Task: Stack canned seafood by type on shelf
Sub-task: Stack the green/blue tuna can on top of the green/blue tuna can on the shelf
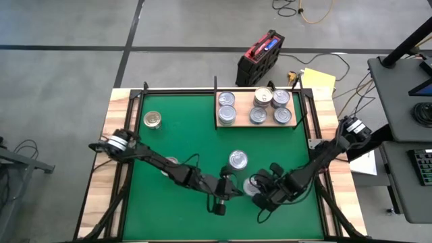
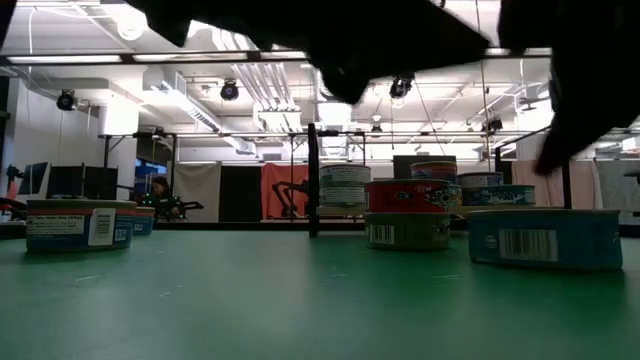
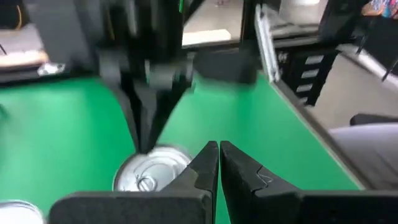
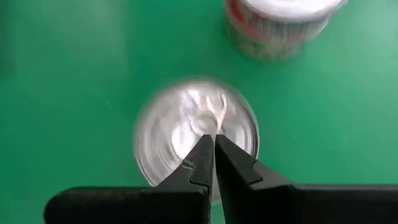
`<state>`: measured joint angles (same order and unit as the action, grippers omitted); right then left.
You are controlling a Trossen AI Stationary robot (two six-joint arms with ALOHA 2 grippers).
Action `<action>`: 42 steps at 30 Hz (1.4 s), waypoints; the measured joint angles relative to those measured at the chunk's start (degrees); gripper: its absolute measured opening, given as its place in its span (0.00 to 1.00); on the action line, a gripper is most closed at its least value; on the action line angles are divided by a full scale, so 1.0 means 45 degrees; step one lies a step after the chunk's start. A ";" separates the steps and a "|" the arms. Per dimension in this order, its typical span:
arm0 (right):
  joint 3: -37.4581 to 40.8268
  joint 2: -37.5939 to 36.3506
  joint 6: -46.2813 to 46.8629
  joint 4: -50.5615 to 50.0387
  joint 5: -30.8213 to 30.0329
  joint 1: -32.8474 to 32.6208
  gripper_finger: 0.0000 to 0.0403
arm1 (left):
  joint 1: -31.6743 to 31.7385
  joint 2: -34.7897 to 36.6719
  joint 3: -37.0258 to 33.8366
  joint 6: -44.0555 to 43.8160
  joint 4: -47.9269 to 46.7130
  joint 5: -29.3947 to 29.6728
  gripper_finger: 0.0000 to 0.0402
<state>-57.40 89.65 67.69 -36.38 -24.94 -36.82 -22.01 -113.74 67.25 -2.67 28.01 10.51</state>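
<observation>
Green mat (image 1: 182, 128) covers most of the table, framed by pale wooden edges (image 1: 111, 135) on the left and right. At the mat's far edge, right of the middle, lies the shelf (image 1: 239, 123), a light wooden board carrying 6 cans (image 1: 258, 115) with silvery lids: 2 sit at its left end and 4 toward its right end, close together, some looking stacked, though the exact count of layers cannot be told from above. 2 dark arms reach in over the near half of the mat. From the left edge the left arm stretches across to the near middle, where the left gripper (image 1: 219, 202) hangs with its fingers (image 3: 205, 165) pressed together and nothing between them. From the right edge the right arm bends in to meet it, and the right gripper (image 1: 264, 197) sits just above a silvery-lidded can (image 4: 196, 127) near the mat's near edge, its fingers (image 4: 202, 162) also closed tight and empty, the tips over the lid. A can (image 1: 237, 160) with red on its side sits on a green can just beyond both grippers, toward the mat's centre. Another can (image 1: 170, 162) shows partly under the left arm, left of centre. A gold-lidded can (image 1: 153, 120) stands by itself near the far-left corner of the mat. In the low view, dark arm parts (image 2: 330, 35) fill the top.
</observation>
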 joint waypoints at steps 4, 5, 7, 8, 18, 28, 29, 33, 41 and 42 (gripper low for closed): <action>-0.0555 0.0124 0.1149 -0.0806 -0.1317 -0.0749 0.02 | 0.0007 -0.1069 0.1166 -0.0574 -0.1230 0.0306 0.00; -0.0605 0.0131 0.1616 -0.1071 -0.1471 -0.0976 0.02 | -0.0011 -0.1289 0.1452 -0.0677 -0.1581 0.0549 0.00; -0.0644 0.0094 0.2514 -0.1765 -0.1664 -0.1410 0.02 | -0.0074 -0.1723 0.1930 -0.0928 -0.2301 0.1118 0.00; -0.0641 0.0044 0.2965 -0.2128 -0.1693 -0.1601 0.02 | -0.0096 -0.1887 0.2111 -0.1079 -0.2672 0.1435 0.00; -0.0012 -0.0203 0.5727 -0.4344 -0.0907 -0.2569 0.02 | -0.0105 -0.3148 0.3093 -0.2005 -0.3143 0.2817 0.00; 0.0709 -0.1209 0.4826 -0.2782 -0.1173 -0.2253 0.02 | -0.0139 -0.3418 0.3483 -0.2505 -0.4100 0.3507 0.00; 0.0830 -0.1383 0.4736 -0.2354 -0.1231 -0.2228 0.02 | -0.0156 -0.3413 0.3445 -0.2537 -0.4097 0.3609 0.00; 0.1205 -0.1859 0.4282 -0.1022 -0.1489 -0.2135 0.03 | -0.0238 -0.3404 0.3331 -0.2547 -0.4088 0.3689 0.00; 0.1668 -0.2064 0.3858 0.0613 -0.0688 -0.1513 0.26 | -0.0348 -0.3399 0.3385 -0.2532 -0.4215 0.3671 0.00; 0.1755 -0.2064 0.3972 0.0573 -0.0590 -0.1419 0.30 | -0.0347 -0.3399 0.3385 -0.2532 -0.4216 0.3669 0.00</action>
<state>-49.50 80.36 85.56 -33.80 -27.59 -43.21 -23.57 -129.03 82.48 -14.06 9.04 27.03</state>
